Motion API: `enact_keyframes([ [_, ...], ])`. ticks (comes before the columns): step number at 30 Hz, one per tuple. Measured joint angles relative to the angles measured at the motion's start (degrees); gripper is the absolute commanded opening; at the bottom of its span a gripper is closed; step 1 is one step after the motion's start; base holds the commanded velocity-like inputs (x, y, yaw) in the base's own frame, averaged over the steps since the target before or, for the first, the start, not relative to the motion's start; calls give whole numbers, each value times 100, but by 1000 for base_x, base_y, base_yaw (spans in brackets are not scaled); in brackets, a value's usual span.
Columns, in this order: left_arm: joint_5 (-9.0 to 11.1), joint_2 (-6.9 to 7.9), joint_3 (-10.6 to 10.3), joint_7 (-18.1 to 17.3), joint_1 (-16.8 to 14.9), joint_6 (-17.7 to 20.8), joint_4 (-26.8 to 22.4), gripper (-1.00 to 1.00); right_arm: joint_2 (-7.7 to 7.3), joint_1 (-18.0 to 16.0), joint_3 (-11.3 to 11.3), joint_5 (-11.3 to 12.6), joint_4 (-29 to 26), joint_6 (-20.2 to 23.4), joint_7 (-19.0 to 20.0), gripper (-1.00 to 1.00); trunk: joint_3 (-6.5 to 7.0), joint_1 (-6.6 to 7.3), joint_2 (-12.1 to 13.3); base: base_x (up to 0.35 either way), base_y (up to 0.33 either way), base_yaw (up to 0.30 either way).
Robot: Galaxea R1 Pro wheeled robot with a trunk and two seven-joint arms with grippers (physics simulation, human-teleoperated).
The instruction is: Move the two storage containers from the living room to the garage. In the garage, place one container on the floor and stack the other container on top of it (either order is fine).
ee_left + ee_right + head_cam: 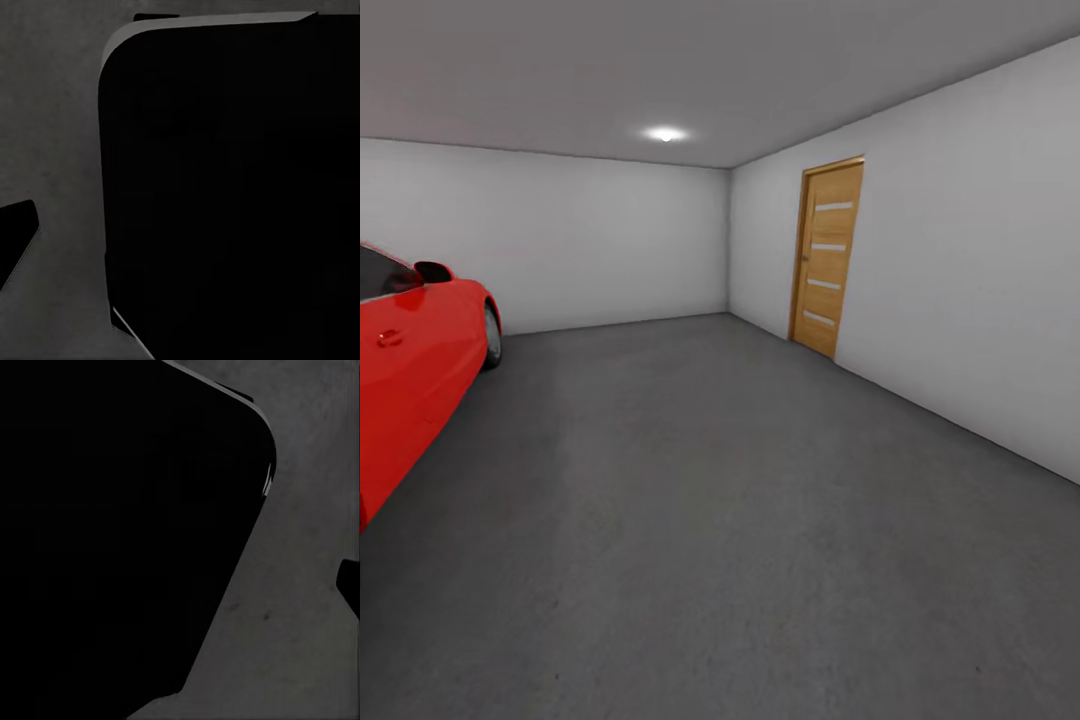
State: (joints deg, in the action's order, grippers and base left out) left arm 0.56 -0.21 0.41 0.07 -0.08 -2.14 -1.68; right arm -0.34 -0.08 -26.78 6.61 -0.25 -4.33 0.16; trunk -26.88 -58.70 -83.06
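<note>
While we are standing inside the garage, the head view is showing us the dark grey floor (740, 520) spreading across the lower and middle frame, w/ white walls behind and at the right. A red car (410, 380) is sitting at the left edge, partly cut off by the frame. A wooden door (828, 257) w/ pale stripes is standing shut in the right wall, upper right of center, and a ceiling light (664, 133) is glowing near the top center.

We are not seeing either of the storage containers in these pics, so we can't say where they are at this moment; our guess is they are either carried out of sight or waiting elsewhere. The open stretch of floor between car and right wall is looking like the sensible drop spot: flat, and well apart from the car, so a stack there wouldn't be crowding anything.

In both wrist views we are looking at a big black rounded shape (232, 195) close to the lens, w/ speckled grey floor beyond it, so both arms appear to be pointing downward. Whether that dark shape (127, 532) is robot body or something else, we can't tell. Neither claw's fingers are readable, so we can't tell if the left or right claw is open, closed, or gripping anything.
</note>
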Motion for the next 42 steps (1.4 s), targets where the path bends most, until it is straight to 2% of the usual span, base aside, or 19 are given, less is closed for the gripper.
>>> enact_keyframes([
  [19,0,4,0,1,0,0,-1,100,48,0,-2,25,-2,4,0,100,-1,0,0,321,0,-5],
  [42,0,4,0,9,0,2,-2,100,34,0,9,26,-1,-131,8,100,-1,0,0,321,0,-235],
])
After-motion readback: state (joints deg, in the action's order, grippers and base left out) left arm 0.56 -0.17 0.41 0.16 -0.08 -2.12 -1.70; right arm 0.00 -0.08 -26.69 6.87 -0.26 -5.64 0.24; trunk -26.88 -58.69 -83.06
